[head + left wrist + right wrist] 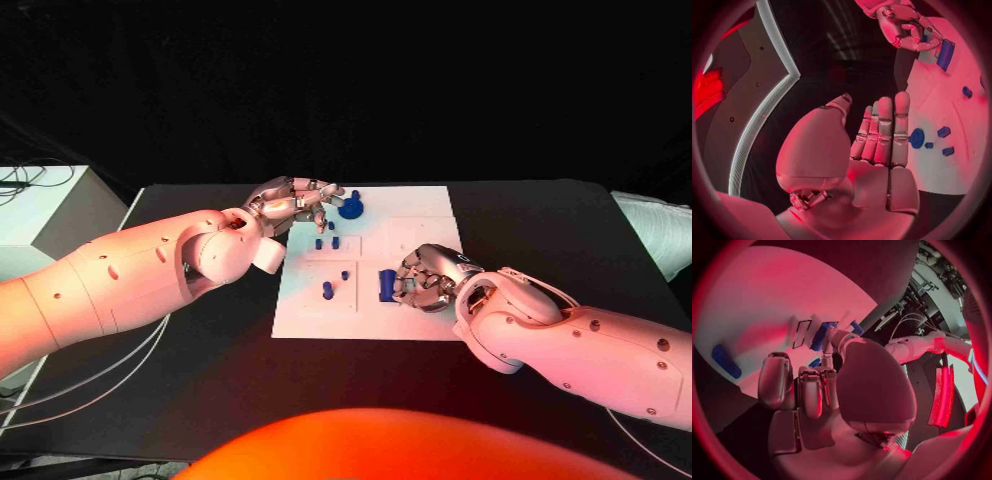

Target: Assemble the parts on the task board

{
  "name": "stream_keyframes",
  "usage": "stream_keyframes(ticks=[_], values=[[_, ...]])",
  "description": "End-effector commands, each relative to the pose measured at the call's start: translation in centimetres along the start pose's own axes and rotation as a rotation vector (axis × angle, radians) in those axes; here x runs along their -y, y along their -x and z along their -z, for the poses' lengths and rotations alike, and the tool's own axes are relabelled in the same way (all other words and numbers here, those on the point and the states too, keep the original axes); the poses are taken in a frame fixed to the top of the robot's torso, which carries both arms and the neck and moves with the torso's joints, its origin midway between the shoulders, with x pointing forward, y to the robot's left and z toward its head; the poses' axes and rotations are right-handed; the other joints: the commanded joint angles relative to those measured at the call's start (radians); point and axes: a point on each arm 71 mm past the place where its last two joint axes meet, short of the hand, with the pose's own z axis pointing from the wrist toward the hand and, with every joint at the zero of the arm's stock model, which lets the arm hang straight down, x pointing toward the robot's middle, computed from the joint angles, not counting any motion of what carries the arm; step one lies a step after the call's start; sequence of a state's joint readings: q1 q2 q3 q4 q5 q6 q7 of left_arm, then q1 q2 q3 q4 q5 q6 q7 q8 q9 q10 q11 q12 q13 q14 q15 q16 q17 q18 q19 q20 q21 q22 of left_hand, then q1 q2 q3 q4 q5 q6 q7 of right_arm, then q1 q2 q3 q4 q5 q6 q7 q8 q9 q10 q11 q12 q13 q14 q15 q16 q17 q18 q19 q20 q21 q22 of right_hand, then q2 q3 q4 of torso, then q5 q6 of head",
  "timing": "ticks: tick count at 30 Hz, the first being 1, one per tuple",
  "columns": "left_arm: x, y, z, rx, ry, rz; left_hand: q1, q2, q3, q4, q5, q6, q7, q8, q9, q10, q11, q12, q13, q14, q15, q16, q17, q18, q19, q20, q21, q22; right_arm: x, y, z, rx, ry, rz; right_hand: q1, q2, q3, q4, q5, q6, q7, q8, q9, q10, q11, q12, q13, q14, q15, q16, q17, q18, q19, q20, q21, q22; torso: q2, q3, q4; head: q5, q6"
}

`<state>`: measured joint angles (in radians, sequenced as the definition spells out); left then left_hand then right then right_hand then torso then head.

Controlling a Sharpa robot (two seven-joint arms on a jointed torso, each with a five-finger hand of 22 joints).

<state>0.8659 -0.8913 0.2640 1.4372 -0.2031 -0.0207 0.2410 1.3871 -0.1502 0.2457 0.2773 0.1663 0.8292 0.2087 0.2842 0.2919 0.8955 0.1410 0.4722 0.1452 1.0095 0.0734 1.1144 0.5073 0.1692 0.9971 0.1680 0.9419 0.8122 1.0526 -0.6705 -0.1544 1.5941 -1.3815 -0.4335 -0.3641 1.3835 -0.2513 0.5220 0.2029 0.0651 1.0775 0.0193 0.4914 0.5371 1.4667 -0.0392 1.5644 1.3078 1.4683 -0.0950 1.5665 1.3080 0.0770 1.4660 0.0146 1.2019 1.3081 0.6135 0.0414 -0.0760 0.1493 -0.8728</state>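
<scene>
The white task board (418, 215) lies in the middle of the black table. My left hand (296, 205) hovers at the board's far left corner with straight fingers (882, 130), holding nothing. Just beyond its fingertips stands a round blue part (351, 208) (917, 138). Small blue parts (327, 241) (944, 131) stand in the board's left half, and two more (338, 282) sit nearer me. My right hand (428, 278) (907, 27) rests on the board's near right area, its curled fingers (811, 390) beside a blue block (387, 285) (946, 54) (824, 335). An elongated blue part (724, 360) lies farther off on the board.
A white box (43, 215) with cables (26, 180) stands beside the table at the left. A pale cushion (652, 232) sits past the right edge. Bare black table (548, 220) surrounds the board. White cables (87, 375) trail under my left arm.
</scene>
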Motion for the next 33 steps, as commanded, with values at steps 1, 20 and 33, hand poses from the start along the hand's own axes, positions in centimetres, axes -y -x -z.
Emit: stream_keyframes(ticks=[1,20,33], values=[[0.1,-0.2,0.0,-0.018,-0.006,0.003,0.001,0.005,-0.004,0.002,-0.004,-0.006,-0.002,0.006,0.002,-0.005,0.001,0.005,0.001,-0.007,-0.001,-0.006,0.002,0.009,-0.005,-0.001,-0.006,0.0,-0.1,-0.1,0.2,-0.012,0.015,0.011,-0.009,-0.003,-0.003,0.0,0.0,0.006,0.002,0.005,-0.001,0.104,-0.007,0.006,0.263,0.101,-0.008,0.002,0.257,-0.009,0.009,-0.006,0.0,0.075,0.0,0.0005,-0.0005,0.0,0.0],[0.1,-0.2,-0.1,-0.022,-0.015,0.006,0.005,0.007,-0.01,0.004,-0.005,-0.008,-0.002,0.009,0.002,-0.007,0.001,0.007,0.002,-0.008,-0.001,-0.007,0.002,0.009,-0.005,-0.001,-0.006,-0.001,2.5,2.7,3.1,0.053,-0.038,-0.158,-0.089,0.06,-0.285,0.086,0.028,-0.117,0.084,-0.149,-0.08,0.104,0.062,0.006,0.263,0.103,0.049,0.004,0.263,-0.009,0.011,0.04,-0.012,0.08,-0.004,0.0001,-0.008,-0.009,0.0],[0.1,-0.4,0.1,-0.046,-0.038,0.017,-0.003,-0.001,-0.033,0.011,-0.012,-0.01,-0.003,0.015,0.002,-0.008,0.001,0.014,0.006,-0.01,-0.001,-0.009,0.004,0.008,-0.005,0.0,-0.005,0.001,9.5,7.4,5.0,0.071,-0.237,-0.112,-0.098,0.075,-0.316,0.08,0.014,-0.106,0.088,-0.183,-0.092,0.104,0.067,0.006,0.263,0.103,0.055,0.004,0.263,-0.01,0.013,0.047,-0.007,0.086,-0.012,0.0031,-0.0242,-0.021,0.0]])
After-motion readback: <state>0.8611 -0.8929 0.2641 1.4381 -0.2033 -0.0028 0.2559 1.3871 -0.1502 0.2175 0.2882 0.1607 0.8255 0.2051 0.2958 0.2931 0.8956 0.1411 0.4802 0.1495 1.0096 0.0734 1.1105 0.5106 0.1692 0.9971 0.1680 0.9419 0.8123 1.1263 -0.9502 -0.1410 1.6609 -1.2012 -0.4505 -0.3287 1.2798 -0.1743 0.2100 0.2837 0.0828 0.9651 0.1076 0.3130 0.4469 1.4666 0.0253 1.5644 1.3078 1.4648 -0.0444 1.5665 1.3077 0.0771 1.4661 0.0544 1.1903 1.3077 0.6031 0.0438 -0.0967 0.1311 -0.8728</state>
